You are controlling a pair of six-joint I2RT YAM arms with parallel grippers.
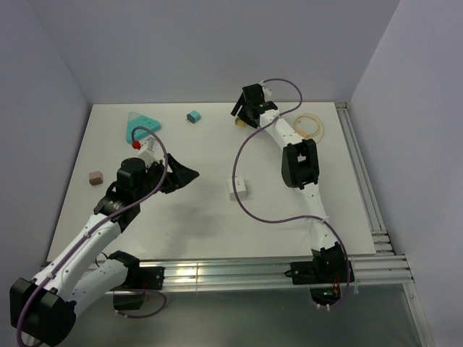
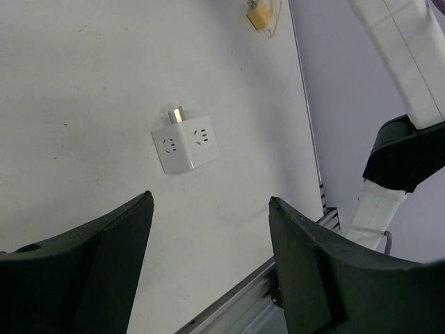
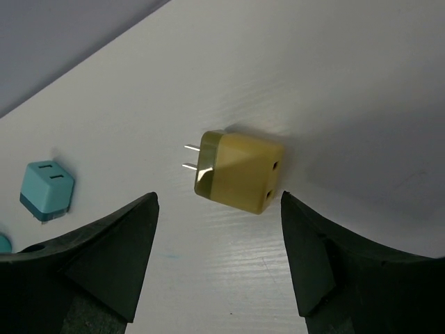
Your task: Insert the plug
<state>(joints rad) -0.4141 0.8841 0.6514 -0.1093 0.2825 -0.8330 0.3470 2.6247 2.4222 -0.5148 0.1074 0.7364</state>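
Currently right gripper [image 3: 217, 202] hangs over yellow plug [image 3: 243, 174], centre of wrist view, jaws wide, empty. Left of white socket cube [image 2: 185, 144], left gripper [image 2: 211, 202] likewise wide, empty. Risk: plug could twist when pinched, skewing its 2 prongs.

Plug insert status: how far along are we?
Done: nothing yet; both arms are only positioned. In hand: nothing. The right gripper is open above the yellow plug, which lies on the table; the left gripper is open to the left of the white socket cube. Left: grasp the plug, carry it across, push its prongs into the cube.
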